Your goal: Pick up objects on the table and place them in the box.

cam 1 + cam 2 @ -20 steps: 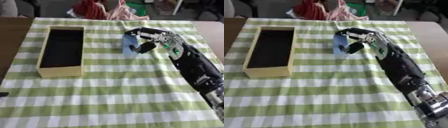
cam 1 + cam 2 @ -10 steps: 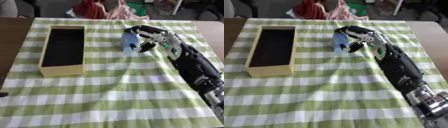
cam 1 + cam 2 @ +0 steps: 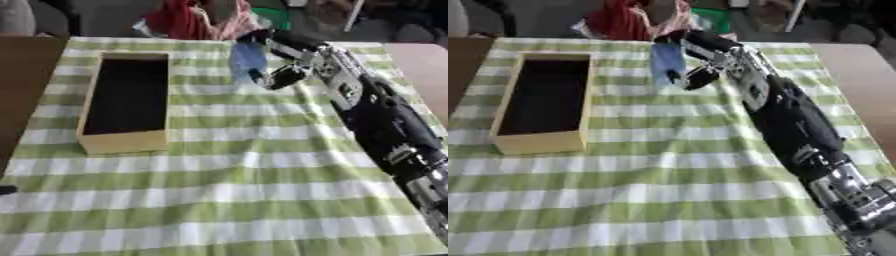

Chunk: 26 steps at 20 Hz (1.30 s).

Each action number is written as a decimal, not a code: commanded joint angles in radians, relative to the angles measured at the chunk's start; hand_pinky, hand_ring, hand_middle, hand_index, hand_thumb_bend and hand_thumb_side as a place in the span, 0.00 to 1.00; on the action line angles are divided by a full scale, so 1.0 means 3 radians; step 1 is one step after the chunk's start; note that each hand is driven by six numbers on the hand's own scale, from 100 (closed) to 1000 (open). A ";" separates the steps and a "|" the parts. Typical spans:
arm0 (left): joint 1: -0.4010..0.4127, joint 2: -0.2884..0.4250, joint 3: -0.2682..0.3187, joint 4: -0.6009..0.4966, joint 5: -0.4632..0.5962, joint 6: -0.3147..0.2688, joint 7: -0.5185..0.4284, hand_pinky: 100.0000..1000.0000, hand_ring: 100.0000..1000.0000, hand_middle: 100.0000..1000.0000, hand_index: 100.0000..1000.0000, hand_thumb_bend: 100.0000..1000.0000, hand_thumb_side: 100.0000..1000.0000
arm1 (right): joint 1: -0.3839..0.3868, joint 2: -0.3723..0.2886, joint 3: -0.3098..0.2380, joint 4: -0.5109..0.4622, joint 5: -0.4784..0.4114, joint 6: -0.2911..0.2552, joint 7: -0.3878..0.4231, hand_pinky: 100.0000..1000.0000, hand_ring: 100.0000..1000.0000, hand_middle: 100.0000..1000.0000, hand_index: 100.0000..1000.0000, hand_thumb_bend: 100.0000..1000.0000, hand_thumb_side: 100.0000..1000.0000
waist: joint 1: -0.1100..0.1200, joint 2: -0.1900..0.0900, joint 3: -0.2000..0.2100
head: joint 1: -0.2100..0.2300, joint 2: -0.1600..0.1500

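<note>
No text, label, brand, number or sign can be read on anything here; all surfaces appear unmarked or blurred.

A green-and-white checked tablecloth covers the brown table, whose bare wood shows at nine o'clock and at three o'clock. At twelve o'clock, beyond the cloth's far edge, lies a red-and-pink bundle, a green object just beside it.

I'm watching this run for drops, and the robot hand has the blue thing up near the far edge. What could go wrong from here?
The right robot hand holds the blue object with curled fingers, and part of it hangs below the fingers, so it might slip on the way over. The box is narrow, so a release off-centre could catch its rim. The checked cloth is rippled and may drag if touched.
</note>
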 commanded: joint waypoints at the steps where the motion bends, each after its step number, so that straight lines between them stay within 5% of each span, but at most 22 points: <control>1: -0.0013 0.0062 -0.0031 -0.0042 0.0018 -0.0004 -0.0030 0.58 0.87 0.67 0.64 0.00 0.57 | -0.0150 -0.0005 0.0019 -0.0106 -0.0044 -0.0019 0.0054 0.87 0.99 0.46 0.96 0.00 0.00 | 0.0009 -0.0066 0.0016 | -0.0024 -0.0008; 12: -0.0066 0.0059 -0.0107 -0.0040 0.0054 0.0006 -0.0107 0.58 0.87 0.67 0.64 0.00 0.59 | -0.0430 0.0427 0.0130 0.0085 0.0117 -0.0113 0.0162 0.87 0.99 0.46 0.96 0.00 0.05 | -0.0012 -0.0071 0.0183 | -0.0107 -0.0052; 20: -0.0103 0.0041 -0.0142 -0.0040 0.0078 0.0013 -0.0145 0.58 0.87 0.67 0.64 0.00 0.57 | -0.0465 0.0707 0.0215 0.0234 0.0310 -0.0198 0.0221 0.88 1.00 0.47 0.96 0.00 0.00 | -0.0014 -0.0057 0.0276 | -0.0166 -0.0071; 26: -0.0108 0.0035 -0.0143 -0.0039 0.0073 0.0024 -0.0148 0.58 0.87 0.67 0.63 0.00 0.57 | -0.0419 0.0826 0.0304 0.0287 0.0464 -0.0278 0.0283 0.88 1.00 0.64 0.97 0.00 0.00 | -0.0019 -0.0049 0.0264 | -0.0168 -0.0072</control>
